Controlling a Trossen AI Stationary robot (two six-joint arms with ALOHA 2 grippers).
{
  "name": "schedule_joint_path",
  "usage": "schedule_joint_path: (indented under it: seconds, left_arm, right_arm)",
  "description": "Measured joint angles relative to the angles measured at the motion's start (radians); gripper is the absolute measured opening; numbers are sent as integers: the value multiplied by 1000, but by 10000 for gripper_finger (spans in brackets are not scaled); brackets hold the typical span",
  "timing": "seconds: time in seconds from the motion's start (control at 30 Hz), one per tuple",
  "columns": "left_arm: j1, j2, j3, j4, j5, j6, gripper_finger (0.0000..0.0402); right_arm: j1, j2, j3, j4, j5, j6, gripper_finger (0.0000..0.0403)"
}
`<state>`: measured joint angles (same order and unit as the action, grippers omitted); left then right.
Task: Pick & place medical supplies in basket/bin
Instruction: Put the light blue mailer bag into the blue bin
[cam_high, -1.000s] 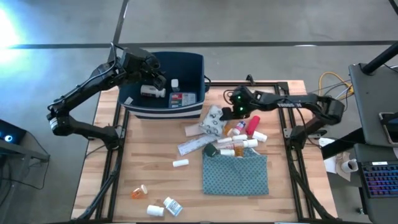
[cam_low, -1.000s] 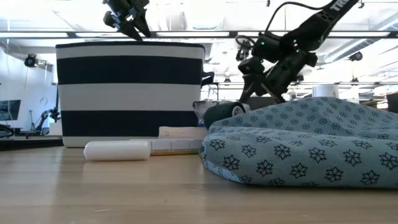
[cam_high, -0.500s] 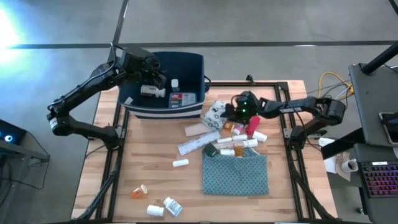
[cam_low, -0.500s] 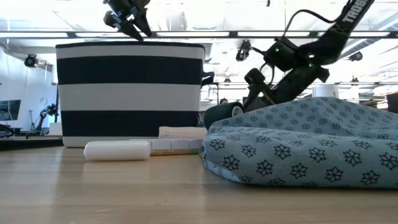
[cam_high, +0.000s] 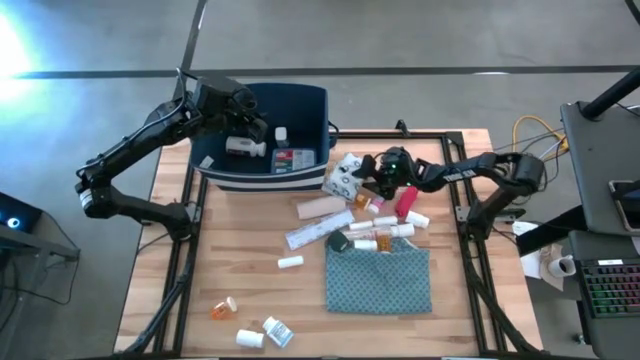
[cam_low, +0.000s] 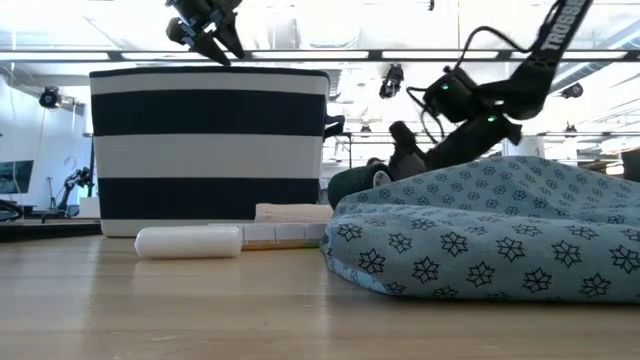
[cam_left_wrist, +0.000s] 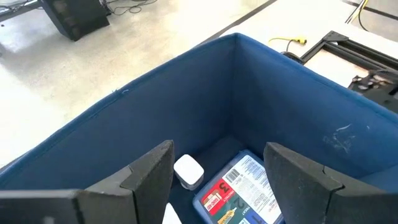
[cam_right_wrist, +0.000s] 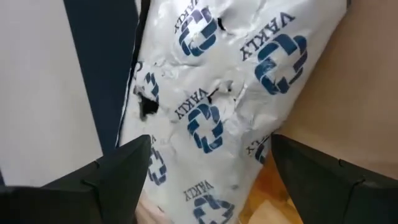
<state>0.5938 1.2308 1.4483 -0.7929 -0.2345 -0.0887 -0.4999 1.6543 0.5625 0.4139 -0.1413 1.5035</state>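
White printed packet (cam_right_wrist: 217, 106): crinkled pouch lying on the table just beside the basket (cam_high: 300, 170); probably light, limp and slick, so best pinched across a flat edge. Right gripper (cam_high: 372, 177) low over it, jaws apart, nothing held. Farther off, left gripper (cam_high: 250, 125) above the basket interior, jaws apart, empty

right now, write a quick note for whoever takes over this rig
Left gripper: open, empty, hovering over the dark navy fabric bin.
Right gripper: open, low at the white crinkled packet with blue logos beside the bin, not gripping it.
Done: a white pill bottle, a small clear bottle with a white cap and a printed box lie in the bin.
Left: the packet, the red tube, the orange vial and other supplies on the wooden table.
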Motion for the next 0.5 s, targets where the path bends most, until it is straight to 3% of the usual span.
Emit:
schedule_joint_path:
  seconds: [0.27, 0.5]
  left_arm:
    - [0, -1, 4, 0, 0, 0, 228]
    - [0, -1, 4, -3, 0, 0, 228]
  right_arm:
    - [-14, 202, 179, 9, 2, 13, 326]
    - [-23, 244, 303, -128, 4, -80, 309]
